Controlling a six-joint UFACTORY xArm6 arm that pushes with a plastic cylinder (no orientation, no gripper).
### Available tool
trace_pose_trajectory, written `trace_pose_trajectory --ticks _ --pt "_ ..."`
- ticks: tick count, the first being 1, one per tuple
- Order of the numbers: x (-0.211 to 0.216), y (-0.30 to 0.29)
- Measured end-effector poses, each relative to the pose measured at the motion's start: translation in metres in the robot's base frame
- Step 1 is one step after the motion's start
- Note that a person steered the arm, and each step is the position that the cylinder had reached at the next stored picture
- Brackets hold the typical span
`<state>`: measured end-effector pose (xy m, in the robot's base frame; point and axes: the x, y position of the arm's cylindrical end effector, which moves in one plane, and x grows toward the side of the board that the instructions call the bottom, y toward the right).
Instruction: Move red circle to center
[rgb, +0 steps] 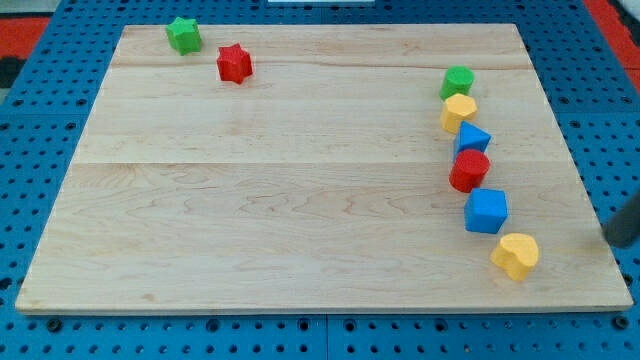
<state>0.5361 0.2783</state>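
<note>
A pale wooden table (300, 170) sits on a blue pegboard (30, 130), and the red circle (469, 170) stands in a crowded column of blocks near the table's right edge — well to the view's right of the table's middle. Directly above the red circle, touching it, is a blue block (472, 138) of unclear shape; above that come a yellow block (459, 110) and, at the head of the column, a green block (457, 81). Just below the red circle lies a blue cube (487, 210), and below and slightly right of that a yellow heart (516, 254), nearest the table's lower right corner. Far to the left of the red circle, near the table's top edge, stand a red star (234, 63) and, up and left of it, a green star (183, 34). My tip (610, 238) enters as a dark rod at the view's right edge — right of the red circle and lower, beside the yellow heart, touching no block. The arm carries no hand.
</note>
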Motion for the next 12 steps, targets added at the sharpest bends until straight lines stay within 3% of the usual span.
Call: trace_pose_trajectory --ticks 2,3,4,5,8,12 --pt "-0.022 -0.136" --pt "-0.04 -0.136" --pt "-0.052 -0.077" --pt "-0.062 -0.07" --pt "-0.085 -0.16" --pt "-0.13 -0.157"
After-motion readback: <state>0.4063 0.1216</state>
